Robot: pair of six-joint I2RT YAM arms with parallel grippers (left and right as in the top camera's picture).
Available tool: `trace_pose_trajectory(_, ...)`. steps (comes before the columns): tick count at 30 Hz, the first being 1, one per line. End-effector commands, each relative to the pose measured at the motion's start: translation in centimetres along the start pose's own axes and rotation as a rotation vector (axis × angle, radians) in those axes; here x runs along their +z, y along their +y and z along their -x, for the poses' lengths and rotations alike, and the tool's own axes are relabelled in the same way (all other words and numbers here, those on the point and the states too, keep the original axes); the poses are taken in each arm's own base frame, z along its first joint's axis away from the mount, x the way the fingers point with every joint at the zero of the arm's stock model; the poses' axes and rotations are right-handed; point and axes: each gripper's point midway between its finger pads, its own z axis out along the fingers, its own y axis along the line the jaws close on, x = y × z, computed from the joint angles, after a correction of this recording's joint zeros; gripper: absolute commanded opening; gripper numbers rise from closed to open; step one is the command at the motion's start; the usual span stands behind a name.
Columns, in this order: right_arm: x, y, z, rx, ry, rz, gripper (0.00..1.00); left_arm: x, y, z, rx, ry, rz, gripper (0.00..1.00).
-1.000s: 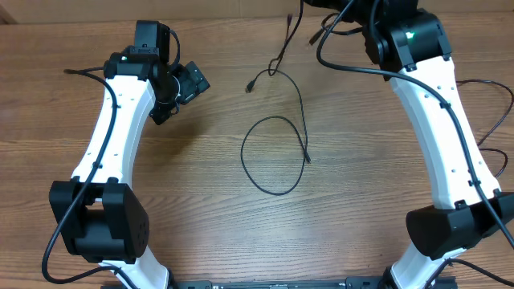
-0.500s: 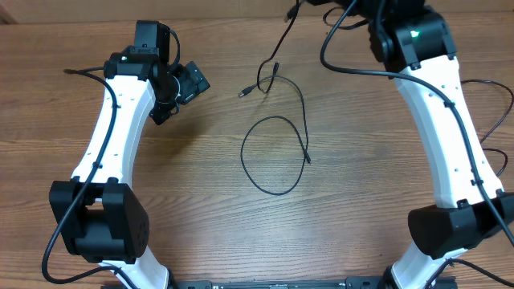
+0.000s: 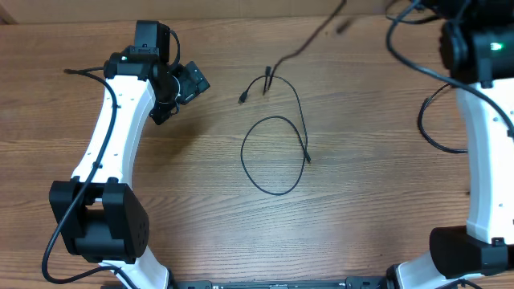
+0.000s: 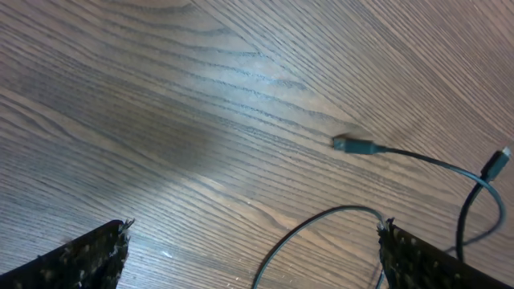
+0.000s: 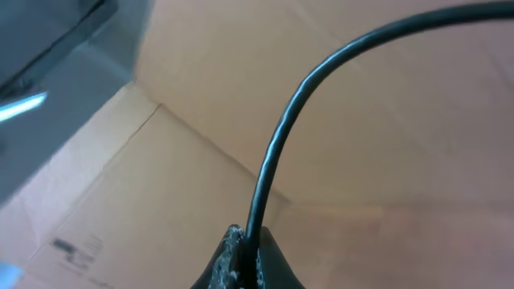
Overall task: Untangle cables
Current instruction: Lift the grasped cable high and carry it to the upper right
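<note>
A thin black cable (image 3: pixel 273 152) lies in a loop at the table's middle, one plug end (image 3: pixel 307 159) at its right. A second cable strand (image 3: pixel 309 38) rises from a kink near the loop's top toward the top edge; its plug (image 3: pixel 242 99) rests on the wood. My right gripper (image 5: pixel 249 250) is shut on a black cable and held high; it is beyond the overhead view's top edge. My left gripper (image 3: pixel 191 82) is open and empty, left of the cables. The left wrist view (image 4: pixel 254 229) shows the plug (image 4: pixel 353 145) and a cable arc (image 4: pixel 321 217) between the fingers.
The wooden table (image 3: pixel 385 201) carries both white arms; the right arm (image 3: pixel 482 120) stands along the right edge. Thicker black robot wires (image 3: pixel 430 128) hang by the right arm. Brown cardboard (image 5: pixel 385 144) fills the right wrist view.
My right arm has swung to the right and out of the top edge, drawing its held cable straighter toward the top right. The loose plug slid slightly left. The left arm has not moved.
</note>
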Motion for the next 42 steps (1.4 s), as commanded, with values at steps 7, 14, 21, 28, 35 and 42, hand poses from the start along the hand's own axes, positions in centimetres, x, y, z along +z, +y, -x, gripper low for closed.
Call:
trace_pose_trajectory(7,-1.3,-5.3,-5.6,0.135,0.216,-0.181,0.04,0.0,-0.2,-0.2,0.022,0.004,-0.004,1.00)
trace_pose_trajectory(14,-2.6,1.5,-8.2,-0.096,0.418,0.248,0.04,0.0,-0.2,-0.2,0.022,0.004,-0.004,0.99)
trace_pose_trajectory(21,-2.3,0.8,-8.0,-0.131,0.396,0.213,0.04,0.0,-0.2,-0.2,0.022,0.004,-0.004,1.00)
trace_pose_trajectory(28,-2.8,-8.2,-9.3,0.022,0.351,-0.312,0.04,0.0,-0.2,-0.2,0.022,0.004,-0.004,0.99)
trace_pose_trajectory(35,-5.6,-12.2,-11.6,0.029,0.423,-0.558,0.04,0.0,-0.2,-0.2,0.022,0.004,-0.004,0.99)
trace_pose_trajectory(42,-4.4,-10.4,-11.2,0.020,0.418,-0.438,0.04,0.0,-0.2,-0.2,0.022,0.004,-0.004,1.00)
